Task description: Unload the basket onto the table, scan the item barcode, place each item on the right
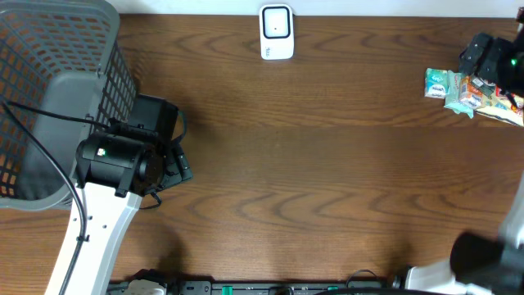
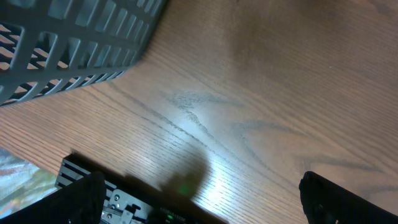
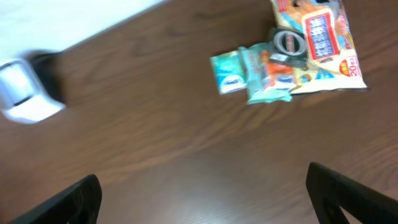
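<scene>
A small pile of snack packets lies at the table's far right: teal packets (image 1: 442, 84) (image 3: 239, 71) and an orange-yellow bag (image 3: 317, 43) with a dark ring (image 3: 289, 42) on top. No barcode is readable. The white scanner (image 1: 277, 33) (image 3: 25, 93) stands at the back edge, centre. My right gripper (image 3: 202, 193) is open and empty, hovering short of the pile; from overhead its black body (image 1: 491, 59) covers part of the packets. My left gripper (image 2: 205, 199) is open and empty over bare wood, next to the basket.
A grey slatted basket (image 1: 49, 90) (image 2: 68, 50) fills the far left corner, with the left arm (image 1: 115, 160) beside it. A black equipment rail (image 1: 246, 287) (image 2: 118, 193) runs along the front edge. The right arm's base (image 1: 491, 258) is at the front right.
</scene>
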